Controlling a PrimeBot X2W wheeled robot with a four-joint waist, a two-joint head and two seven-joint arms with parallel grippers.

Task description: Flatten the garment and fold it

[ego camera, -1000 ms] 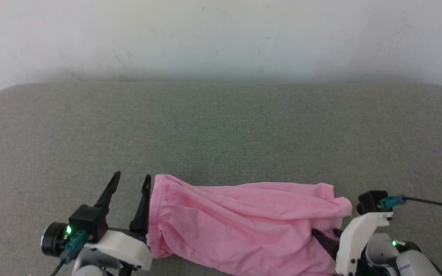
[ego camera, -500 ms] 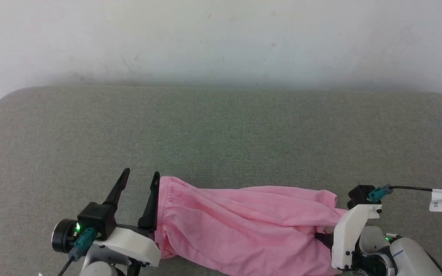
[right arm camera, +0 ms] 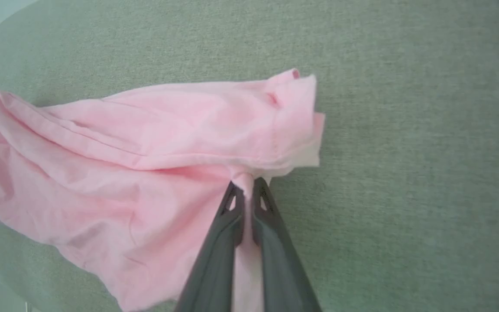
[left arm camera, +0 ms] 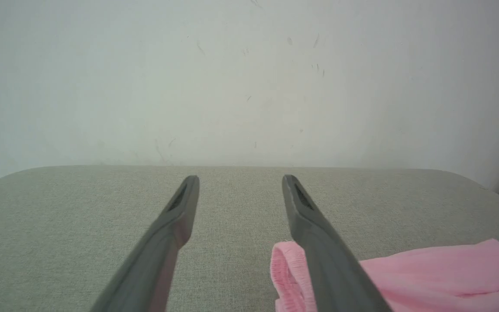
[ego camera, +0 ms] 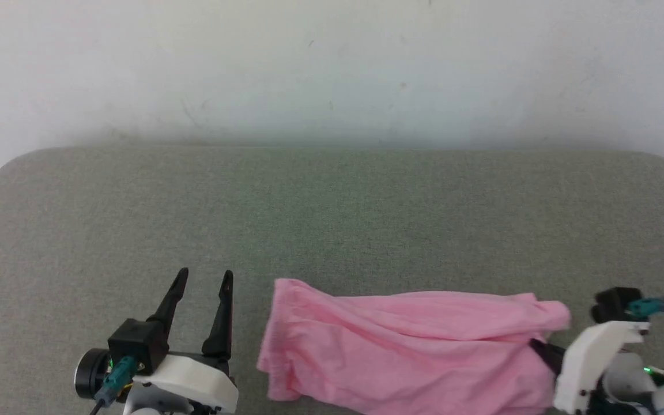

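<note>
Grey-green cushion bears the garment, pinched by the right gripper, jaws tight; left gripper stands jaws wide.

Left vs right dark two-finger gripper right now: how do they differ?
Jaws: the left gripper stands wide open; the right gripper is shut.
Load: the left gripper holds nothing; the right gripper pinches a fold of the light-pink wrinkly garment.
Place: the left gripper sits apart from the garment's gathered waistband end; the right gripper is at the opposite end.
Shared: long dark fingers, over the grey-green fabric surface.
</note>
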